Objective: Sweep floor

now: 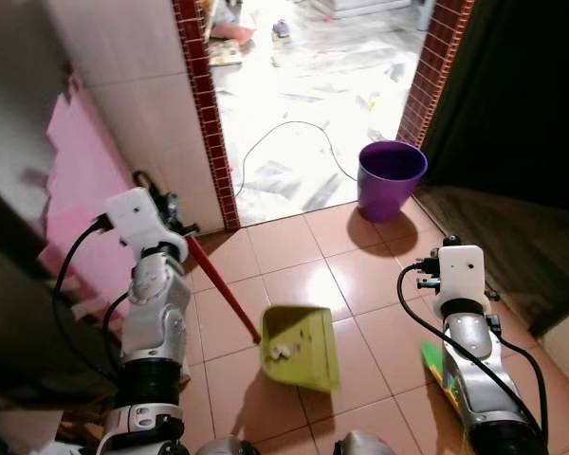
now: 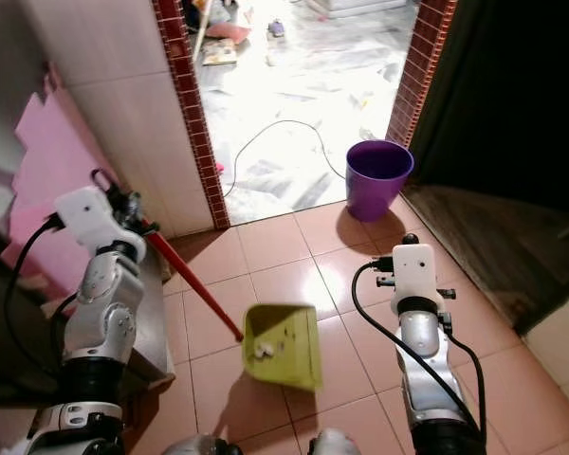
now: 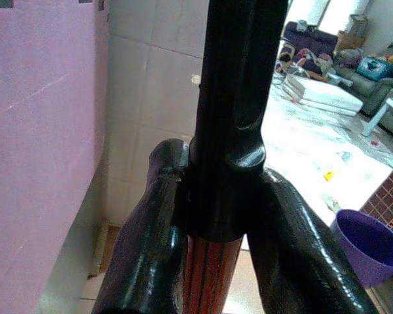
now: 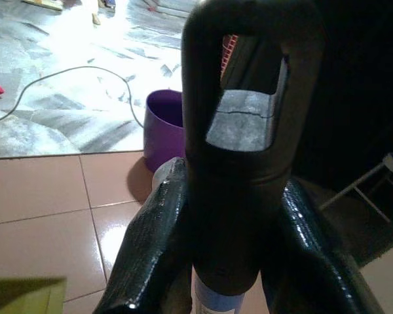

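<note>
A yellow-green dustpan hovers low over the terracotta tile floor, with a few pale scraps in it. Its red handle slants up to my left gripper, which is shut on the handle's black top end. My right gripper is shut on the broom handle's black looped end. The broom's green brush head rests on the tiles beside my right arm.
A purple bin stands at the doorway's right side. A cable snakes over the bright marble floor beyond. Red-tiled door edges frame the opening. A pink board leans at left and a dark door stands at right.
</note>
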`<state>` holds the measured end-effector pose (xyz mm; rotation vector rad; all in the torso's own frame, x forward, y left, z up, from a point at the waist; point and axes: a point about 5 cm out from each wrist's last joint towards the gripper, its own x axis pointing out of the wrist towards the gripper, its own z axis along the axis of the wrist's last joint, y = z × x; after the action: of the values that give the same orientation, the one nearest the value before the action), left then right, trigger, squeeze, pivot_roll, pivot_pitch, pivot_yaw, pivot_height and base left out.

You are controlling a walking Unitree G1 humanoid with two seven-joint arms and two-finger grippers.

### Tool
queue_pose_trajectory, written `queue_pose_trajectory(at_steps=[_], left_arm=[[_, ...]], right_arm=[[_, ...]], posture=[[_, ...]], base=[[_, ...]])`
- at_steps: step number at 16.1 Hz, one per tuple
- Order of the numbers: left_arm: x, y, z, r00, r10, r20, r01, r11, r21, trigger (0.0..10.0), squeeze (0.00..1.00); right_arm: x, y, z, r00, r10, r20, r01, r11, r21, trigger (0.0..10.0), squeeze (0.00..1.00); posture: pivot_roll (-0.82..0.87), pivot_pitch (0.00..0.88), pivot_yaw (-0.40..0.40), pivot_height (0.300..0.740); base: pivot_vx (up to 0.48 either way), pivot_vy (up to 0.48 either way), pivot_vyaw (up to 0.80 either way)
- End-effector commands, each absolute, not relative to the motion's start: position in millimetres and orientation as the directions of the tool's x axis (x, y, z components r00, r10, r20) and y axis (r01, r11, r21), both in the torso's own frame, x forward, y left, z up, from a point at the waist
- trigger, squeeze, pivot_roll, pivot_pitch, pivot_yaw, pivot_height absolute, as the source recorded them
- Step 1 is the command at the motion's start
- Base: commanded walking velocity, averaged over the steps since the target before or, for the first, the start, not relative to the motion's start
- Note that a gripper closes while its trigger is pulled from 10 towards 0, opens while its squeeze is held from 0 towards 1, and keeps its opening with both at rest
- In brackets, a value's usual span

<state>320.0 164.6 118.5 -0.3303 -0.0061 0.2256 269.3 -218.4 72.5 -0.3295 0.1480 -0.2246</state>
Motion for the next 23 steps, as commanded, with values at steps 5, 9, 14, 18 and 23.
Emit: queue_pose_trajectory(at_steps=[5, 9, 14, 18, 23], left_arm=[[334.7, 157.7, 164.9, 0.967, 0.226, 0.114, -0.158, 0.891, -0.425, 10.0, 0.00], [346.6, 167.3, 200.2, 0.939, 0.289, 0.186, -0.174, 0.867, -0.467, 10.0, 0.00], [345.8, 161.6, 225.0, 0.921, 0.290, 0.259, -0.144, 0.873, -0.465, 10.0, 0.00], [354.9, 162.3, 259.0, 0.880, 0.363, 0.305, -0.178, 0.849, -0.497, 10.0, 0.00], [373.7, 169.2, 302.4, 0.824, 0.455, 0.337, -0.233, 0.815, -0.530, 10.0, 0.00]], right_arm=[[269.6, -213.3, 74.8, 0.971, -0.218, -0.093, 0.179, 0.932, -0.316, 10.0, 0.00], [268.9, -203.5, 72.1, 0.979, -0.167, -0.115, 0.125, 0.945, -0.302, 10.0, 0.00], [269.3, -201.0, 72.1, 0.982, -0.153, -0.111, 0.111, 0.942, -0.316, 10.0, 0.00], [272.8, -195.9, 75.1, 0.987, -0.125, -0.101, 0.089, 0.949, -0.303, 10.0, 0.00], [269.3, -185.4, 72.2, 0.991, -0.075, -0.115, 0.040, 0.959, -0.282, 10.0, 0.00]], posture=[[-0.15, 0.000, 0.085, 0.740], [-0.15, 0.000, 0.090, 0.740], [-0.15, 0.000, 0.086, 0.740], [-0.14, 0.000, 0.079, 0.740], [-0.16, 0.000, 0.100, 0.740]], base=[[0.383, 0.000, -0.71], [0.446, 0.000, 0.00], [0.441, 0.000, 0.00], [0.441, 0.000, 0.00], [0.441, 0.000, 0.00]])
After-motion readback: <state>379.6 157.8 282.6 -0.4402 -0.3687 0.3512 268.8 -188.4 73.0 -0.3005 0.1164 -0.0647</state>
